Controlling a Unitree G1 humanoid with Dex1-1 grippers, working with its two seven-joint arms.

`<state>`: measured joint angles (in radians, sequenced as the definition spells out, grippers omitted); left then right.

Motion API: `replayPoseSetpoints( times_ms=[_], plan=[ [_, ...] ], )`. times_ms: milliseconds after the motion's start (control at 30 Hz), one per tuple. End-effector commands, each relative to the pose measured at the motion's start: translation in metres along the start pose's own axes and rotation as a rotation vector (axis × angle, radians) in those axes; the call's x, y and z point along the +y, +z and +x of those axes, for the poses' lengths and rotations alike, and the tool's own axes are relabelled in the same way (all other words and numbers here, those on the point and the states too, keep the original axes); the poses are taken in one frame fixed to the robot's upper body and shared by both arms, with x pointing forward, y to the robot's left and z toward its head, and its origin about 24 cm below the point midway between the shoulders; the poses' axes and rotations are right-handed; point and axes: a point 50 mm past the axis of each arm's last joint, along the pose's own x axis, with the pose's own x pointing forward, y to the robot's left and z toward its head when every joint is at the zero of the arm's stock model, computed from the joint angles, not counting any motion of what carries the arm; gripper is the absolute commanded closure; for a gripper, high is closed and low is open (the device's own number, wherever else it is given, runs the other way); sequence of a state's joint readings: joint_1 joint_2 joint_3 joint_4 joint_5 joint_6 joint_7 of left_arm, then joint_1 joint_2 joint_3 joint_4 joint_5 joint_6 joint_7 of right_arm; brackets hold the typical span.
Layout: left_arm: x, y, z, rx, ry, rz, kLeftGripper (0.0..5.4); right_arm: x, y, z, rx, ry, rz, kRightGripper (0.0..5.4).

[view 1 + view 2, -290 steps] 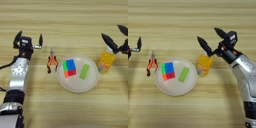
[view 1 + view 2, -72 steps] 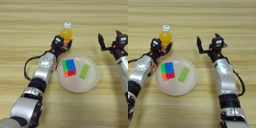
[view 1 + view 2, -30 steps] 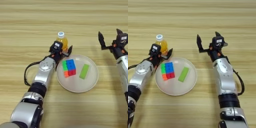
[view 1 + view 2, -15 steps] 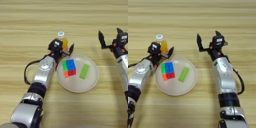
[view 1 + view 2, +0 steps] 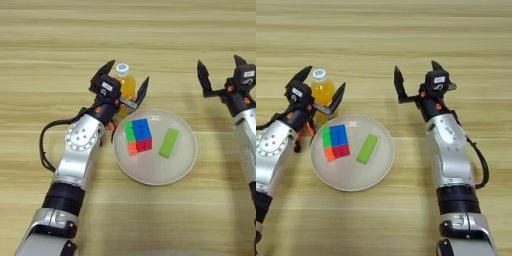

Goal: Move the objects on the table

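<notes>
Left gripper: fingers now spread wide either side of the bottle, open before too.
Bottle: upright on table, 10 o'clock of plate.
Cube: on plate, unmoved.
Right gripper: splayed, empty, unchanged.

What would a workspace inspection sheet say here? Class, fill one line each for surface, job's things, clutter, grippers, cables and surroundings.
Surface: wooden table, plank grain running across.
Job's things: orange-juice bottle upright beside the plate; puzzle cube on the cream plate.
Clutter: flat green block on the plate, right of the cube; pliers mostly hidden behind the left arm.
Grippers: left gripper open, fingers on either side of the bottle; right gripper open, above bare table.
Cables: black cable looping beside the left forearm.
Surroundings: nothing seen.
</notes>
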<state>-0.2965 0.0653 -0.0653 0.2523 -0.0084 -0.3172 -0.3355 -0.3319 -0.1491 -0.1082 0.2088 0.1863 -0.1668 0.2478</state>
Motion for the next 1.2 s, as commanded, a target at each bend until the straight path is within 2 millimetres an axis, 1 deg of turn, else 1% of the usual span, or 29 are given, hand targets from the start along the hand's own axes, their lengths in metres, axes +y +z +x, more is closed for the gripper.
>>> replayPoseSetpoints(
  times_ms=[33, 267, 400, 533, 667, 800, 967, 1033, 1200],
  plan=[
    [0.006, 0.010, -0.001, -0.043, 0.023, 0.028, 0.01, 0.001, 0.004, 0.005, -0.021, 0.007, 0.001, 0.00],
    [0.015, 0.031, -0.002, -0.152, 0.062, 0.059, 0.01, 0.000, 0.004, 0.006, -0.021, 0.012, -0.002, 0.00],
    [0.028, 0.039, -0.005, -0.191, 0.109, 0.061, 0.01, 0.000, 0.006, 0.006, -0.026, 0.024, -0.008, 0.00],
    [0.044, 0.039, -0.011, -0.192, 0.181, 0.054, 0.01, 0.002, 0.009, 0.007, -0.030, 0.063, -0.019, 0.00],
    [0.063, 0.027, -0.020, -0.136, 0.342, 0.006, 0.01, 0.009, 0.011, 0.006, -0.040, 0.137, -0.029, 0.00],
    [0.069, 0.010, -0.027, -0.063, 0.406, -0.004, 0.01, 0.018, 0.016, 0.003, -0.050, 0.250, -0.041, 0.00],
    [0.078, -0.010, -0.033, 0.041, 0.464, -0.031, 0.01, 0.045, 0.022, -0.008, -0.034, 0.545, -0.009, 0.00],
    [0.079, -0.018, -0.033, 0.094, 0.480, -0.046, 0.01, 0.055, 0.025, -0.012, -0.019, 0.663, -0.001, 0.00],
    [0.078, -0.026, -0.033, 0.135, 0.495, -0.074, 0.01, 0.068, 0.030, -0.023, 0.025, 0.885, -0.016, 0.00]
  ],
)
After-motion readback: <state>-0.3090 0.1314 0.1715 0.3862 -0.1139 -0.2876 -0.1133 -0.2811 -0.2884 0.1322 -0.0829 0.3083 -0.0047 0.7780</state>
